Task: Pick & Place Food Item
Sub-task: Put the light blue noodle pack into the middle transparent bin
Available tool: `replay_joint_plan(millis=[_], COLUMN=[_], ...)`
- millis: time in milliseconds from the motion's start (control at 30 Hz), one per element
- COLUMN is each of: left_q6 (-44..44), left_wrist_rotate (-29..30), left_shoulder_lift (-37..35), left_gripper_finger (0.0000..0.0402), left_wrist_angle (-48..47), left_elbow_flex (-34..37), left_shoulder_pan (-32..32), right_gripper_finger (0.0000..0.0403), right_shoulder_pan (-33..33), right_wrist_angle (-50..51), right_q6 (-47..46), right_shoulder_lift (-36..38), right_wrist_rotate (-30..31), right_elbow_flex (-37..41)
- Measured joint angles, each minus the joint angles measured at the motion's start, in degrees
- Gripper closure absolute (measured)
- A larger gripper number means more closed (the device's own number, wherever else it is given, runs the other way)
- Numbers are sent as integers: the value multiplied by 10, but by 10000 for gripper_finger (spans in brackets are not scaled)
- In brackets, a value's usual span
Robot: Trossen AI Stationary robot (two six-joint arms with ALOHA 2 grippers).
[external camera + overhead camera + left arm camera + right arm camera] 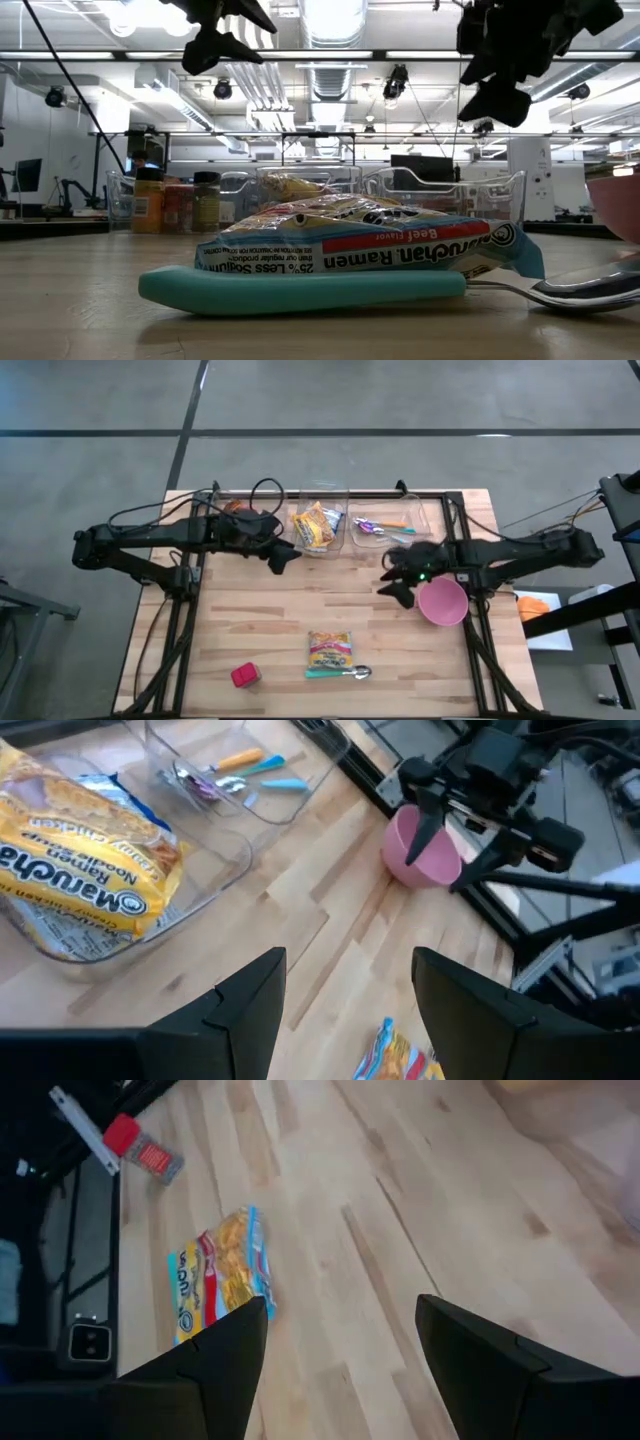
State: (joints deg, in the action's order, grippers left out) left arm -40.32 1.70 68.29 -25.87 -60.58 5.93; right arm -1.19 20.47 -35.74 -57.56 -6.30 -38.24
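A yellow ramen packet lies flat near the table's front edge, its near edge just behind a spoon's teal handle. My left gripper hangs open above the table's far-left middle, with nothing between its fingers. It is close to a clear bin that holds more ramen packets. My right gripper hangs open above the table's right middle, beside a pink bowl. It is tilted down toward the ramen packet, well short of it.
A clear bin of utensils and a bin of spice bottles stand along the far edge. A small red item lies near the front left. Bare wood lies between the grippers and the packet.
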Motion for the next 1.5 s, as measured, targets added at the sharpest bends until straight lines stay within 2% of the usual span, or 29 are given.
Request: replay_joint_plan(millis=[100, 267, 600, 767, 1100, 1500], left_q6=[7, 28, 93, 126, 198, 206], left_wrist_rotate=[-2, -15, -24, -24, -28, -33], left_shoulder_lift=[0, 0, 0, 0, 0, 0], left_gripper_finger=[178, 178, 178, 178, 178, 178], left_wrist_angle=[-21, -57, -164, -201, -209, -228], left_elbow_flex=[0, 0, 2, 2, 2, 4], left_shoulder_pan=[0, -12, -36, -37, -37, -37], right_gripper_finger=[152, 152, 152, 152, 152, 152], right_shoulder_pan=[-41, -81, -110, -114, -139, -143], right_wrist_angle=[-22, -31, -34, -50, -53, -65], right_q6=[20, 30, 60, 75, 74, 72], right_shoulder_lift=[-32, -113, -298, -363, -427, -484], right_wrist_rotate=[34, 44, 50, 46, 7, -6], right_elbow_flex=[-9, -53, -187, -231, -231, -232])
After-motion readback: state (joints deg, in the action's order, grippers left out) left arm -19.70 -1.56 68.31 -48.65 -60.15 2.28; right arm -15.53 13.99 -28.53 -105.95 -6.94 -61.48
